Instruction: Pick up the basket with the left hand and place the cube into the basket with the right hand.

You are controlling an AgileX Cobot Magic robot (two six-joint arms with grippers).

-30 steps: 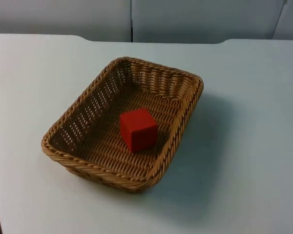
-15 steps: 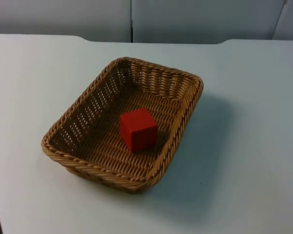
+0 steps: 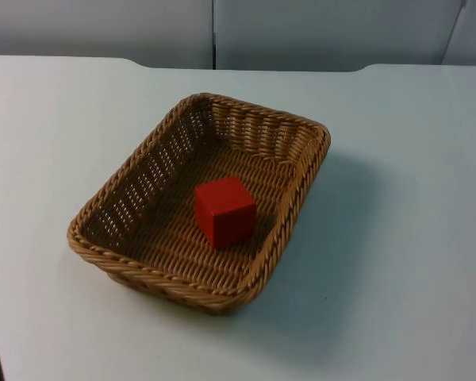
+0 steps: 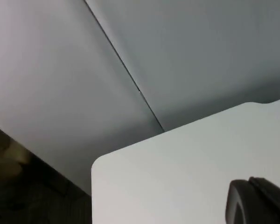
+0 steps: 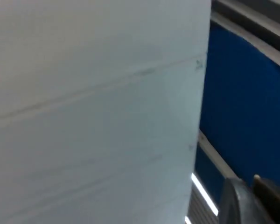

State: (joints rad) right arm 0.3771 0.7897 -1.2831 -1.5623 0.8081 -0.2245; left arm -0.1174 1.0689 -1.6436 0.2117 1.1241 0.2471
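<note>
Nearest the camera: bare white table [image 3: 397, 317], with just a black tip of the left arm at the bottom-left corner of the top view. Mid-table: woven wicker basket [image 3: 135, 182], resting flat on the table surface, held by nothing. Inside the basket, on its floor and slightly toward the right-hand wall: red cube [image 3: 224, 211], upright, one corner turned toward the camera, not touching the rim. Beyond the basket: far table edge, then grey partition wall [image 3: 317, 32] with a vertical seam.

Compared with the top views from a second and half a second ago: no shift in basket or cube; same pose, same shadow. Judged meaning for the task: cube already in the basket, basket set down again, both arms drawn back, so the work appears complete or at its very end.

Left gripper [image 4: 259, 200]: two black fingertips seen over a table corner, facing the partition wall; open or closed cannot be told. Right gripper [image 5: 252, 200]: fingertips seen against a pale panel [image 5: 98, 102] and a blue surface [image 5: 242, 102] off the table; spacing likewise cannot be told.

No brand, label or legible writing on basket, cube, table or wall.
</note>
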